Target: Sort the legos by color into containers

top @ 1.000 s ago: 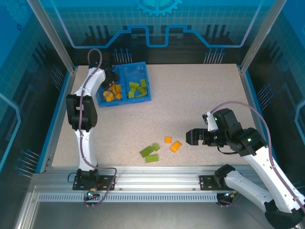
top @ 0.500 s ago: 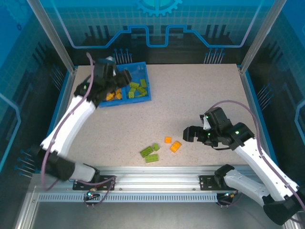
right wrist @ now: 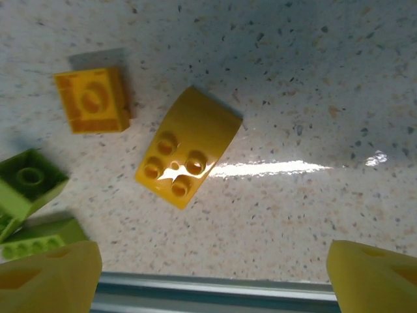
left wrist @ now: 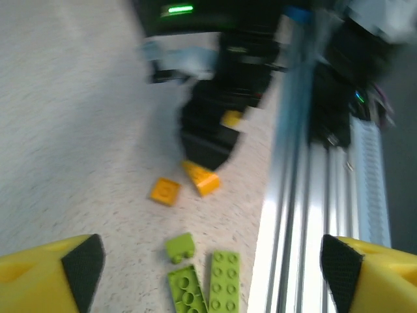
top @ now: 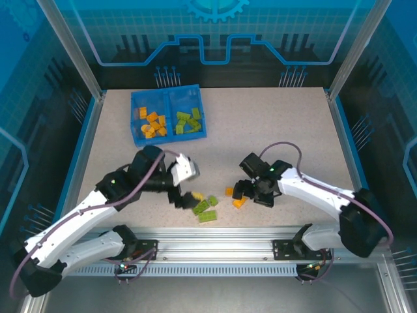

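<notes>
Legos (top: 208,216) on table (top: 273,130), more in tray (top: 138,99)

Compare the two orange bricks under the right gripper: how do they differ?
The curved orange brick is larger than the square orange brick. The curved one shows four studs and a smooth rounded end; the square one shows one ring. The curved one lies diagonally in the right wrist view, the square one nearly straight. Both are orange and lie apart on the table.
</notes>
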